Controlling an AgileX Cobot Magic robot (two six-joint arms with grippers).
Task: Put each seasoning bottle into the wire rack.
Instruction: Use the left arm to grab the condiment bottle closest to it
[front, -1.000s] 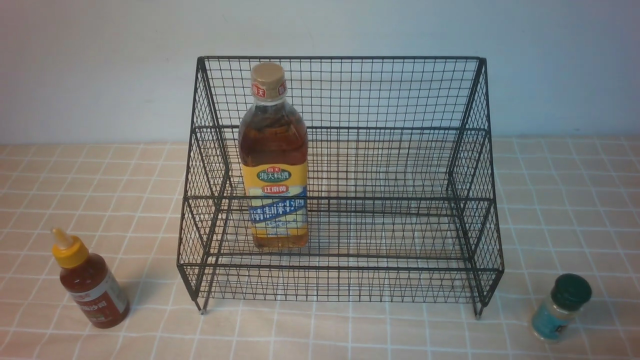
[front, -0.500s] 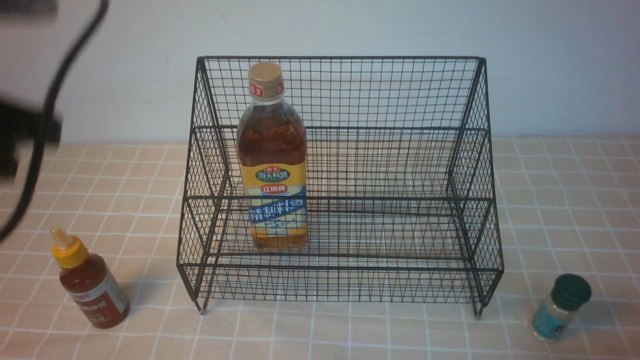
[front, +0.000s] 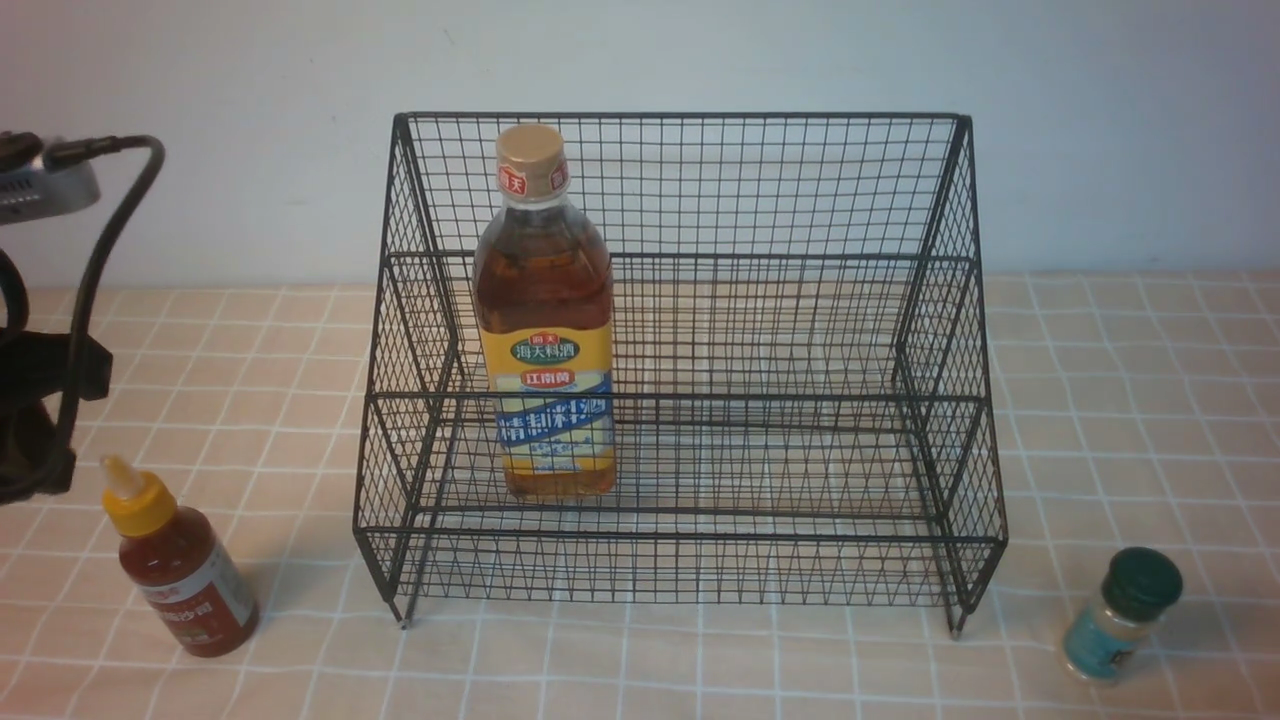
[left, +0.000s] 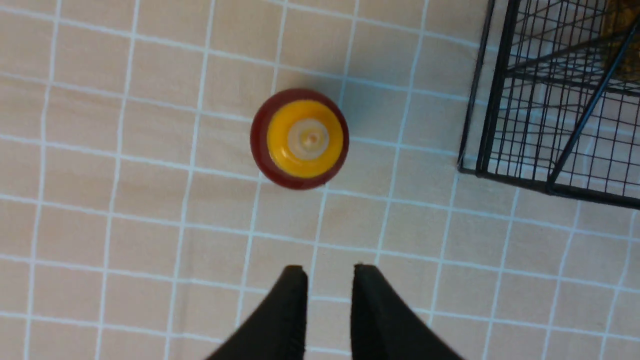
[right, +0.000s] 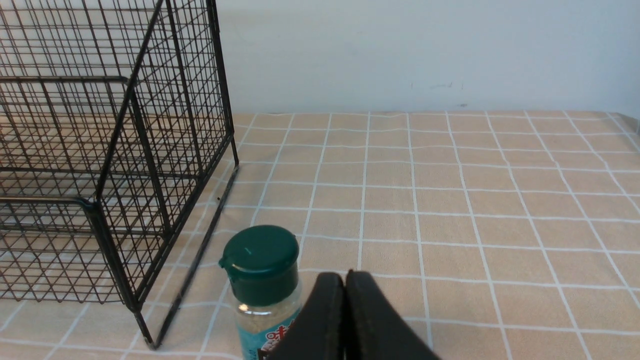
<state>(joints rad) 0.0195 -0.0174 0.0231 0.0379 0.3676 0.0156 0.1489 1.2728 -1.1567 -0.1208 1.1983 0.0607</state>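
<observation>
Left arm (front: 35, 400) drops lower at the left edge, its left gripper (left: 327, 272) slightly parted near the red-sauce bottle (left: 299, 139). Right gripper (right: 345, 278) stays pressed together beside the shaker (right: 262, 280); amber bottle (front: 545, 310) stands in the wire rack (front: 680, 180).

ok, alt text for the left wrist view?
Top-down on a red-sauce squeeze bottle with yellow nozzle cap, upright on a checked tablecloth. The left arm's two black fingers hang slightly apart, short of it, touching nothing; a corner of the black wire rack stands nearby.
</observation>
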